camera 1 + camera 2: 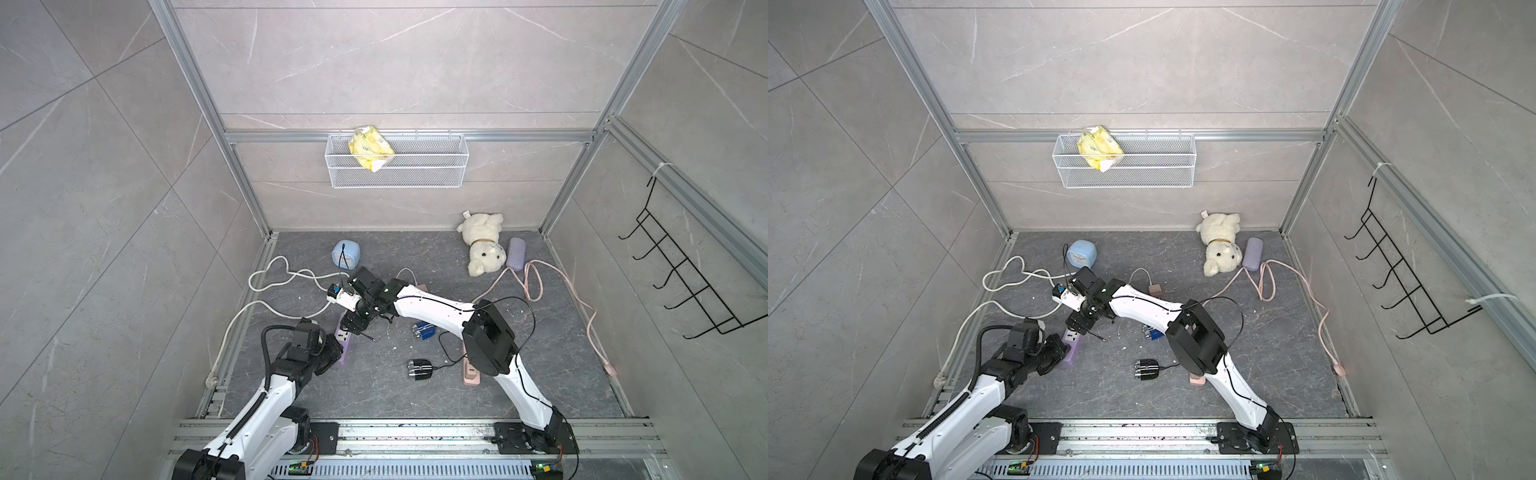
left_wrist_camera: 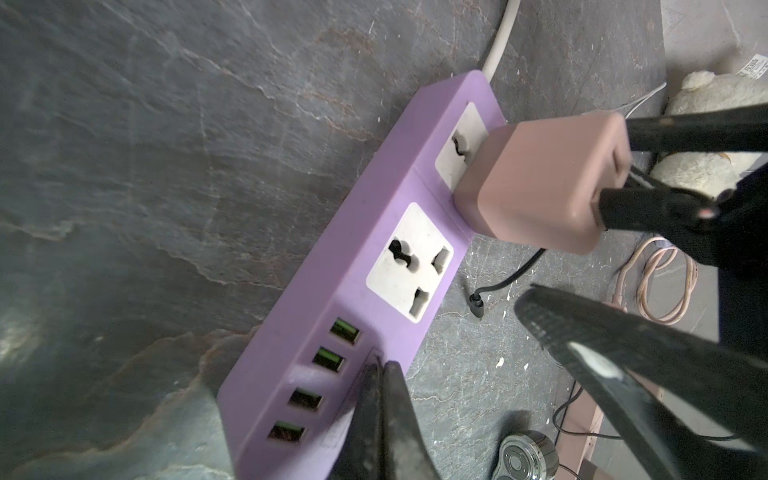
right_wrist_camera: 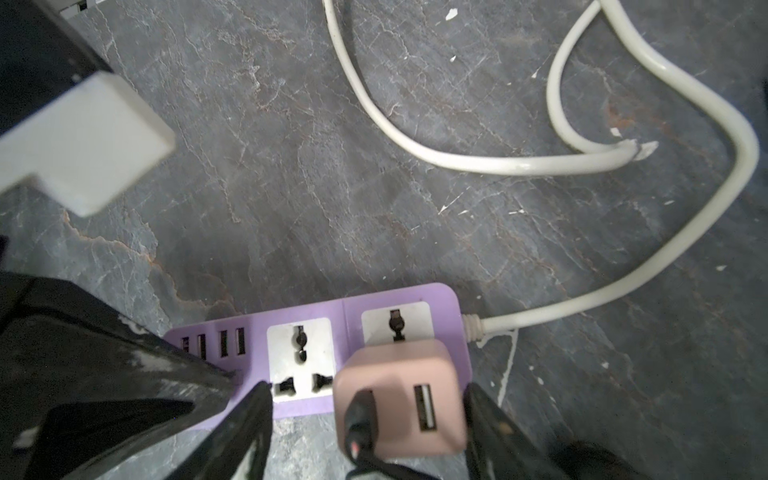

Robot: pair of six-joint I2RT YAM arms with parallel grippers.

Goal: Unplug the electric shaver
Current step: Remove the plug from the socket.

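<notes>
– Left tool first: we have it clenched on nothing, its tips resting on the purple power strip beside the USB ports. We read that as a hold-down, so the strip does not lift off the bench when a plug is pulled.

– And the shaver?

– It lies loose on the bench between our two arms, well apart from the purple strip. We see a black body on its side and three round silvery heads. A thin black cord leaves its tail toward a pink strip half hidden under our right arm. Whether the cord ends there we cannot tell.

– Farther out?

– There the pink adapter sits in the purple strip's end socket, with a black lead in one of its ports. Our right tool straddles it with jaws spread, one finger just beside a side wall and the other apart, so nothing is grasped yet. We judge it is placed to draw the adapter straight out of the socket.

– Beyond that?

– The strip's white cable, looping away, and a light-blue rounded object behind it.
</notes>
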